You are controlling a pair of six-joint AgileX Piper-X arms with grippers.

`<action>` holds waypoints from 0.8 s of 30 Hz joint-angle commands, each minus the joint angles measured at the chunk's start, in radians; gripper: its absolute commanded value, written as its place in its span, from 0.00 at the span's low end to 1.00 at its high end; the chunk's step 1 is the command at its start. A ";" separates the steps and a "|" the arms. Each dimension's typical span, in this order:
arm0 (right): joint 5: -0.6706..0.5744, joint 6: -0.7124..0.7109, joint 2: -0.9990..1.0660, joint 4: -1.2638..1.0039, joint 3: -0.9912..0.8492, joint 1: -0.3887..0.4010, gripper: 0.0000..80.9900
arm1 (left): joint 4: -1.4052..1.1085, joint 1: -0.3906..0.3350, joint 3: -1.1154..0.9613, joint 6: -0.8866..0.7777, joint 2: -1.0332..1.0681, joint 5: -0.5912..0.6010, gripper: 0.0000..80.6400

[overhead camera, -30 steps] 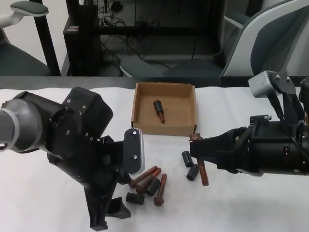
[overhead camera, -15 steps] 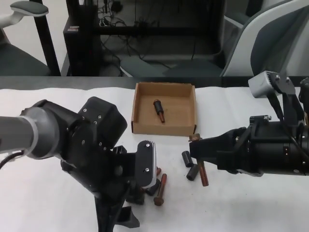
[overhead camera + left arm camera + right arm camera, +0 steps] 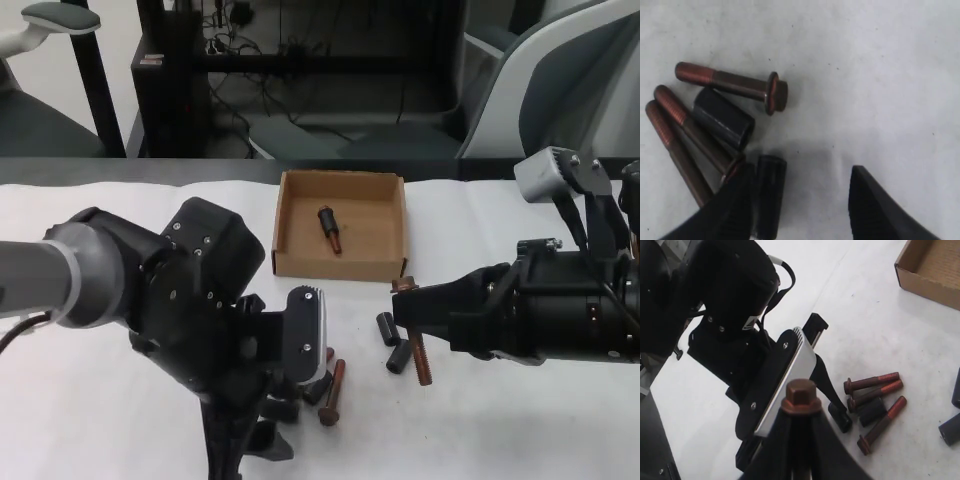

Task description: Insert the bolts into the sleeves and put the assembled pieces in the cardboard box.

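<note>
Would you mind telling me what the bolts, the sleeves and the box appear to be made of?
The bolts look like metal with a reddish-brown, coppery coating: dull sheen, cut threads. The sleeves are smooth, faintly glossy black, blackened metal or plastic; I cannot tell which. The box is matte brown cardboard with thin walls.
</note>
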 commanded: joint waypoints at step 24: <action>-0.031 -0.009 -0.015 -0.012 0.003 -0.001 0.01 | -0.020 -0.001 -0.008 0.004 0.086 -0.111 0.02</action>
